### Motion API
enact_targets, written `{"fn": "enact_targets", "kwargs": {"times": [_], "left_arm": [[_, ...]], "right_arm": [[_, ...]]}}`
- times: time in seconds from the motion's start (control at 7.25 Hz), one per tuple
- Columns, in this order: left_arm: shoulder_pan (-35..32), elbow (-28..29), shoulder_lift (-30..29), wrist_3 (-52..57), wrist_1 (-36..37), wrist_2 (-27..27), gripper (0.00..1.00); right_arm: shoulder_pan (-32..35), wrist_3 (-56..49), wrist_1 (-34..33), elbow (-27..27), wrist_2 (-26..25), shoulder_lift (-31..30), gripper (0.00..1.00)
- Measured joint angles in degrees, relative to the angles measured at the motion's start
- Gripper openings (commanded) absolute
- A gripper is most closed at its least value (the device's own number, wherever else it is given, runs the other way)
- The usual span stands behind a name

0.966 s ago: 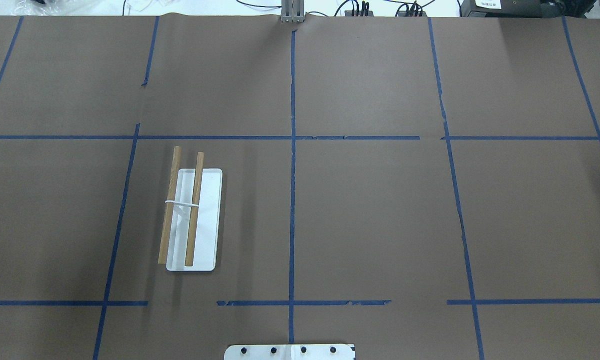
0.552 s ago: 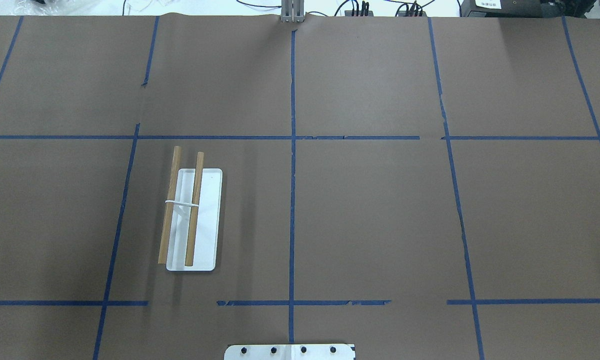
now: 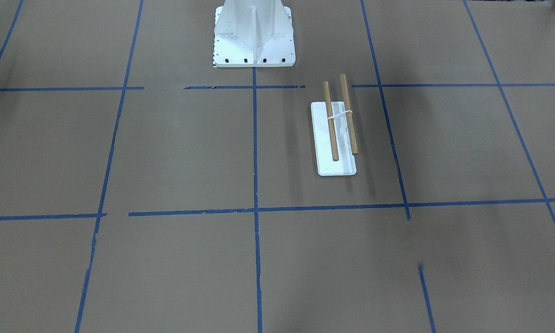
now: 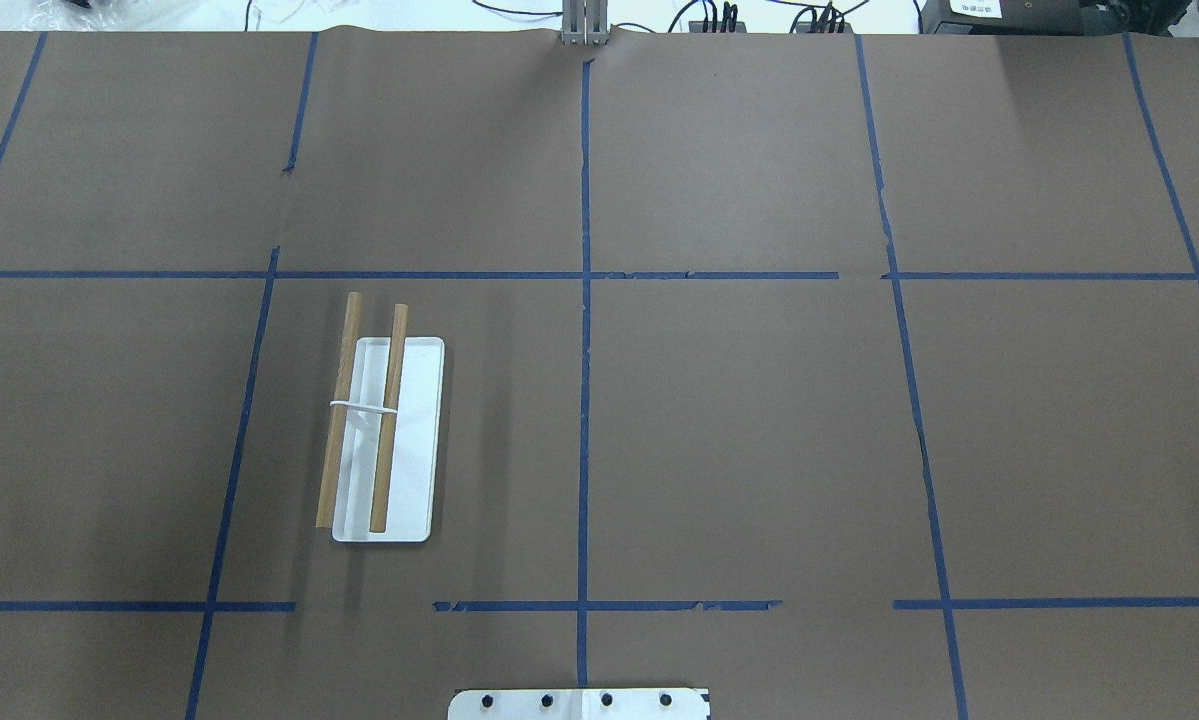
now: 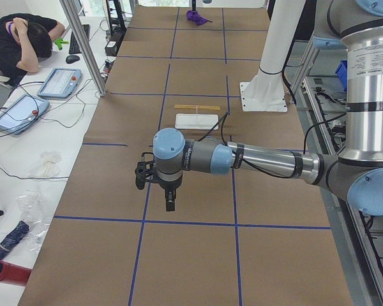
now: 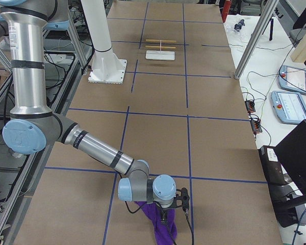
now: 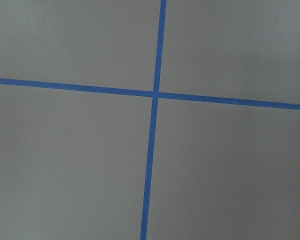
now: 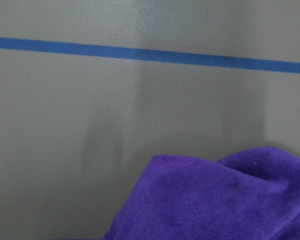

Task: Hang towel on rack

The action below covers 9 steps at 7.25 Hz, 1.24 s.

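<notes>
While the rack [image 4: 389,430] stands on the robot's left half of the table [image 4: 759,430], close in front of the white pedestal [image 4: 579,704] and to its left, the towel [image 6: 160,224] is far off at the table's end on the robot's right, well apart from it. The rack's flat white base lies on the brown paper with its long side running away from the robot. Its two wooden dowels sit parallel above the base, joined at mid-length by a white bracket; both are bare. In the front-facing view the rack [image 3: 335,134] sits inside one square of the blue tape [image 3: 255,148] grid, touching no line. The right gripper [image 6: 167,213] points down directly over the purple cloth, which bunches under it. Whether its fingers are closed on the fabric or apart cannot be told. The right wrist view shows a folded purple edge [image 8: 215,200] low in the frame, with a tape line beyond it. The left gripper [image 5: 170,199] hangs above the table near its left end, pointing down beside a tape line; its opening cannot be told either.
</notes>
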Motion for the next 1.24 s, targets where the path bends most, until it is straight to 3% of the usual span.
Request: {"fn": "enact_targets", "kwargs": {"times": [0.83,0.97,1.1,1.24], "left_arm": [[0.0,-0.4,-0.2,0.0,0.0,0.0,1.0],[0.0,-0.4,-0.4,0.0,0.0,0.0,1.0],[0.0,-0.4,-0.4,0.0,0.0,0.0,1.0],[0.0,-0.4,-0.5,0.0,0.0,-0.1,1.0]], "right_arm": [[-3.2,-0.1,2.7,-4.2,0.3,0.0,1.0],[-3.3,-0.2,2.8,-4.5,0.1,0.0,0.82],[-3.3,-0.1,2.9,-4.5,0.0,0.1,0.3],[-3.3,-0.1,2.9,-4.4,-0.1,0.1,0.0]]}}
